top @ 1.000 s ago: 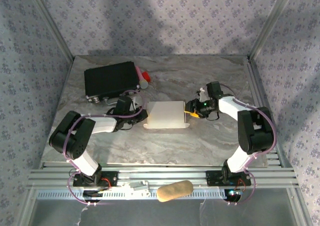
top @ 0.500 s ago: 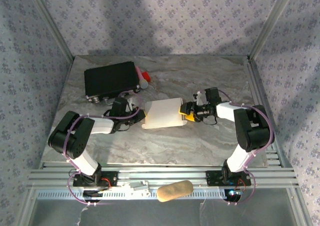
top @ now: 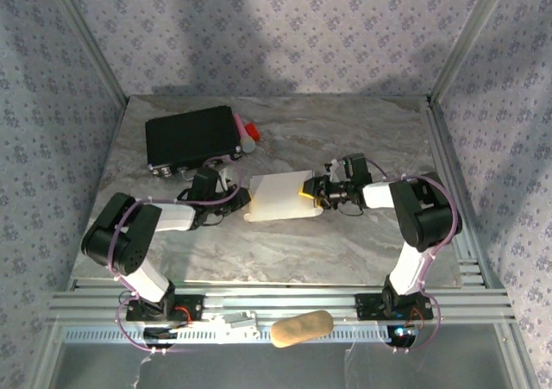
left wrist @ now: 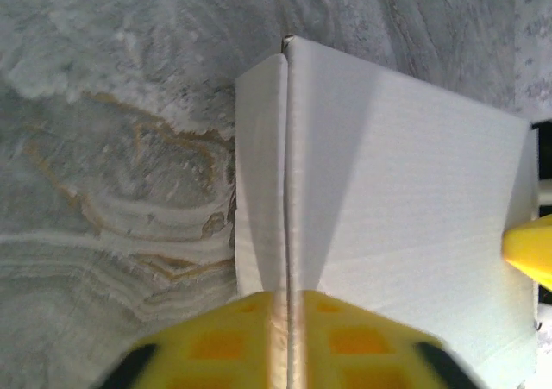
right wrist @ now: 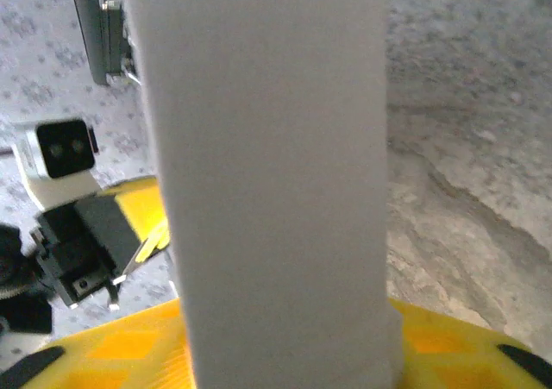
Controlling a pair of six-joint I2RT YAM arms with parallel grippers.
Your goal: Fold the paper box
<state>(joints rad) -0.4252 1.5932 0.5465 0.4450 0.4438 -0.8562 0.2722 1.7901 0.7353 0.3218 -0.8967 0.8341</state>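
Right hand [top: 308, 191] has slid over the paper box [top: 276, 197], apparently clasping it; left hand [top: 245, 201] pinches its seam.

The left arm [top: 164, 215] and the right arm [top: 427, 221] have round black joints and white tubes. Thin purple cables [top: 471, 212] loop along them. The jaws are bright yellow.

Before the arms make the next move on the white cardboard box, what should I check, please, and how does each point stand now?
1. Left gripper closed on the white cardboard box, at its folded edge: ok.
2. Right gripper straddles the box's opposite end: ok.
3. Right gripper's clamp is firm: cannot tell.
4. Grippers apart from each other: ok.
5. Box apart from the black hard case: ok.
6. Fold finished: cannot tell.
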